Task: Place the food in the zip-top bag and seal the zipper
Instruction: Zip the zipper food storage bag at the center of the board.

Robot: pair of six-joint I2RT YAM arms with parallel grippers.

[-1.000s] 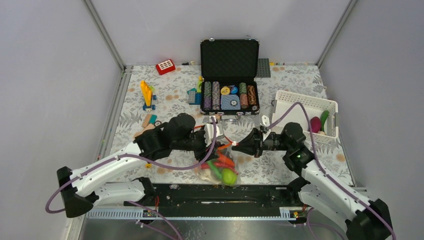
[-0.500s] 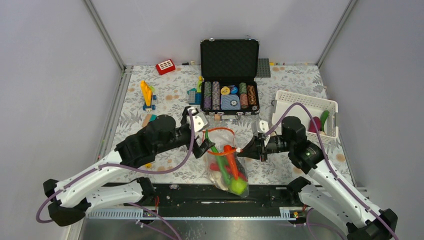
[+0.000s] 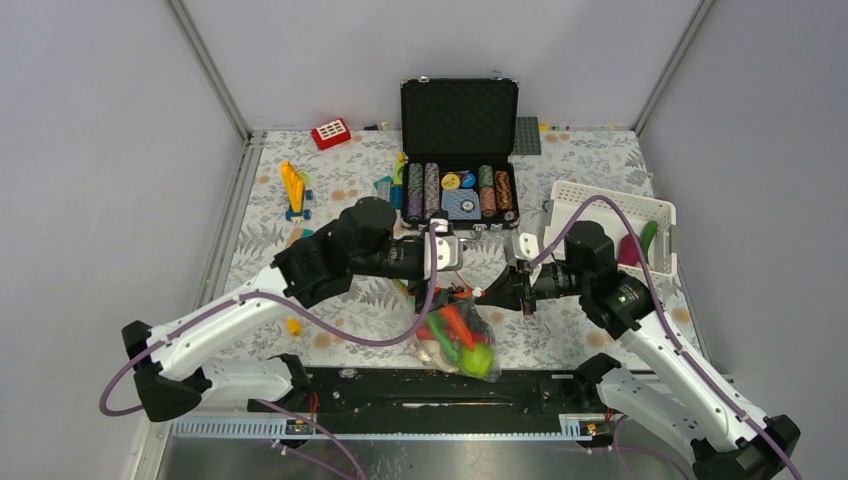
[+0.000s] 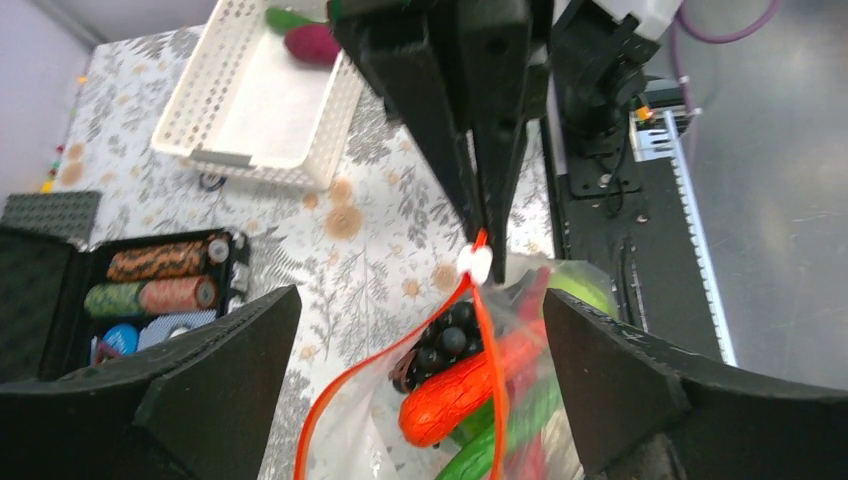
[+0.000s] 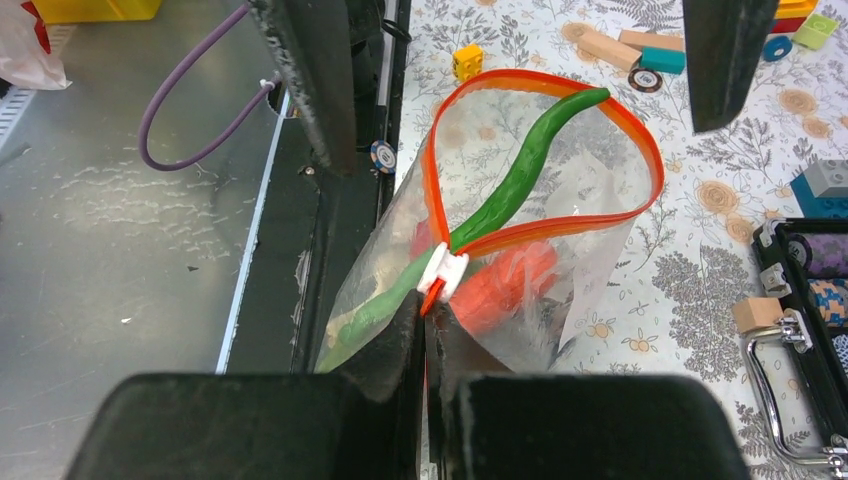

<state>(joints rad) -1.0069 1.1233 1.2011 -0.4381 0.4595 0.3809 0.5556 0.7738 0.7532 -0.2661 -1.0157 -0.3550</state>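
Note:
The clear zip-top bag [image 3: 462, 338] hangs near the table's front edge with red, orange and green food [image 3: 455, 330] inside. My right gripper [image 3: 492, 296] is shut on the bag's orange-red zipper [image 5: 640, 150], just behind the white slider [image 5: 443, 270]. The mouth stands open in a loop. My left gripper [image 4: 420, 305] is open, its jaws either side of the mouth and not touching it. A dark grape bunch [image 4: 440, 340], an orange piece [image 4: 450, 400] and a long green piece [image 5: 520, 170] show inside. Magenta food [image 3: 631, 248] lies in the basket.
An open black case of poker chips [image 3: 458, 190] stands behind the bag. The white perforated basket [image 3: 600, 205] is at the right. Yellow and blue toy blocks [image 3: 293, 190] and a red block [image 3: 331, 133] lie at the back left. The black base rail [image 3: 400, 385] runs along the front.
My left gripper has swung right, from beside the bag to astride its mouth. The bag has shifted slightly and its mouth loop has narrowed. My right gripper keeps its hold on the zipper.

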